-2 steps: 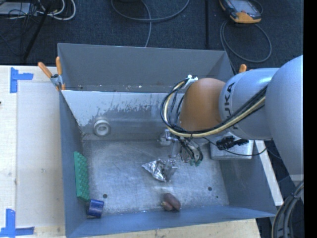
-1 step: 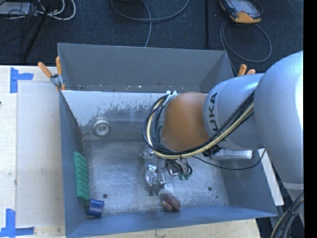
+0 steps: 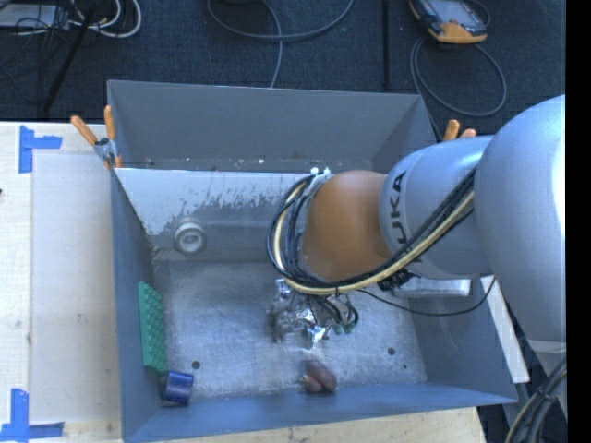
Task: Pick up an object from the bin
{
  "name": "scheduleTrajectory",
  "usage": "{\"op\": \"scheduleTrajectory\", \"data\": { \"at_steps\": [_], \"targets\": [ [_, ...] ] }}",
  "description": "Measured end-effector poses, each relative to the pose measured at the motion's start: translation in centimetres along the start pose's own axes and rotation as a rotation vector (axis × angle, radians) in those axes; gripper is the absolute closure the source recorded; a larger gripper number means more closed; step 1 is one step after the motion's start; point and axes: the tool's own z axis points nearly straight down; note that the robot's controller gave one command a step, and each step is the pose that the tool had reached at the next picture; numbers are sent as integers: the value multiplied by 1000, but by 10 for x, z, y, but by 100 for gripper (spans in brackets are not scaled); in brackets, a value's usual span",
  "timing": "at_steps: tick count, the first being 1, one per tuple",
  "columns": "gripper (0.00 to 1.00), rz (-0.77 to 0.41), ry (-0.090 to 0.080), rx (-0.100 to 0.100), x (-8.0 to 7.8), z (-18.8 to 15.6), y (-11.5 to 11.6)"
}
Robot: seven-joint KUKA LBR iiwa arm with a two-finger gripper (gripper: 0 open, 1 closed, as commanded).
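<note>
The hand (image 3: 300, 323) is sitting low in the bin (image 3: 231, 127), its grip impossible to tell, likely needing a short shift over the brown lump (image 3: 319, 377) just beside it.

Bin (image 3: 259, 132): plain grey metal, floor scuffed pale, whitish streaks on the back slope.
Long block (image 3: 151, 327) at left: green, bumpy dotted surface.
Small cylinder (image 3: 177, 387): blue.
Lump (image 3: 319, 377): reddish brown.
Ring (image 3: 190, 238): silver-grey.
Wrist cover (image 3: 343, 224): orange.
Arm (image 3: 517, 201): silver-white.
Cables (image 3: 280, 238): black, one yellowish.
Pincer (image 3: 300, 324): shiny metal.
</note>
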Motion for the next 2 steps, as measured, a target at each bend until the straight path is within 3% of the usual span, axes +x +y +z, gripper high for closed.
{"op": "scheduleTrajectory", "data": {
  "at_steps": [1, 2],
  "targets": [
    [100, -60, 5, 4, -15, -17, -67],
    [0, -63, 8, 0, -14, -15, -63]
  ]
}}
